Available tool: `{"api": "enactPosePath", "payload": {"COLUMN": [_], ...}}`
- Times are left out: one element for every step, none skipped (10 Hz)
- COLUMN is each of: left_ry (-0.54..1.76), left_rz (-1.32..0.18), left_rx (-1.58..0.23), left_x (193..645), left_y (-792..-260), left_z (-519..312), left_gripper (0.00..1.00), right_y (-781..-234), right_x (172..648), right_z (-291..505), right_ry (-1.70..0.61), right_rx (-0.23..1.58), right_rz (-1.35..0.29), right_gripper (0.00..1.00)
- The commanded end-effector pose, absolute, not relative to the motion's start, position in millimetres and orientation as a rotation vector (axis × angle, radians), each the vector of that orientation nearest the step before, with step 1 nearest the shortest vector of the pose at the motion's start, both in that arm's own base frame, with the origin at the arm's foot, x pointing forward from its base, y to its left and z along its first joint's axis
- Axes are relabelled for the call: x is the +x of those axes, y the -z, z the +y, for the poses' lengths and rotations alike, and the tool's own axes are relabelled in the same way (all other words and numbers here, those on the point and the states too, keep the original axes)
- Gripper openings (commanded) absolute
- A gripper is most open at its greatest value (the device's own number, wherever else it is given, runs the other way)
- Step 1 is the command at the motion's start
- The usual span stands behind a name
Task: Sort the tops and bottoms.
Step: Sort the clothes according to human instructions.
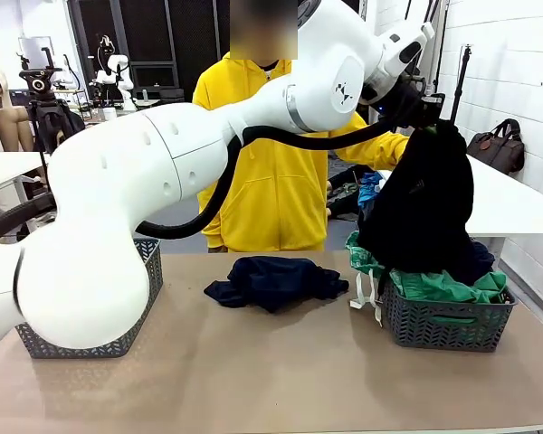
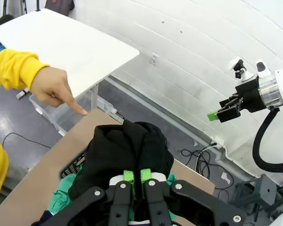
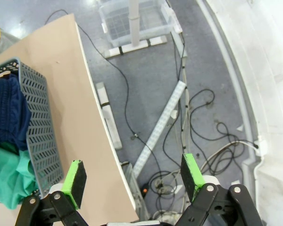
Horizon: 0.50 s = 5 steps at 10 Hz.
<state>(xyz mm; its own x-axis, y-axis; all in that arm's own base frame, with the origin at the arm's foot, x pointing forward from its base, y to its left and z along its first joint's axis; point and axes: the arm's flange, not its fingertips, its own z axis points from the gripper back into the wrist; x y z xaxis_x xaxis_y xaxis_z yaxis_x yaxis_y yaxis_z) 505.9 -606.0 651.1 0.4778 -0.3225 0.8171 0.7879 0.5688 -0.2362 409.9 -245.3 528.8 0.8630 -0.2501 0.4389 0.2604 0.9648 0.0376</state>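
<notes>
Black garment (image 1: 423,203) held pinched in closed left gripper (image 2: 136,177), hanging above full grey basket (image 1: 443,321) at table's right. Should be lowered into that basket onto clothes there and released. Right gripper (image 3: 132,176) kept wide open, nothing held.
</notes>
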Motion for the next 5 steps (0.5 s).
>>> {"api": "enactPosePath", "payload": {"left_ry": [0.801, 0.835, 0.852, 0.87, 0.865], "left_rz": [-0.782, -0.731, -0.678, -0.635, -0.562], "left_rx": [-0.706, -0.695, -0.711, -0.723, -0.708], "left_x": [507.2, 513.3, 516.3, 517.7, 520.3], "left_y": [-631.9, -610.8, -596.4, -579.3, -555.1], "left_z": [-627.3, -651.4, -665.6, -677.4, -685.5], "left_gripper": [0.0, 0.0, 0.0, 0.0, 0.0], "right_y": [-528.1, -528.1, -528.1, -528.1, -528.1], "right_x": [408.1, 408.1, 408.1, 408.1, 408.1], "right_z": [-245.2, -245.2, -245.2, -245.2, -245.2], "right_ry": [0.256, 0.256, 0.256, 0.256, 0.256], "right_rx": [-0.038, -0.038, -0.038, -0.038, -0.038], "right_rz": [-0.445, -0.445, -0.445, -0.445, -0.445], "right_gripper": [1.0, 1.0, 1.0, 1.0, 1.0]}}
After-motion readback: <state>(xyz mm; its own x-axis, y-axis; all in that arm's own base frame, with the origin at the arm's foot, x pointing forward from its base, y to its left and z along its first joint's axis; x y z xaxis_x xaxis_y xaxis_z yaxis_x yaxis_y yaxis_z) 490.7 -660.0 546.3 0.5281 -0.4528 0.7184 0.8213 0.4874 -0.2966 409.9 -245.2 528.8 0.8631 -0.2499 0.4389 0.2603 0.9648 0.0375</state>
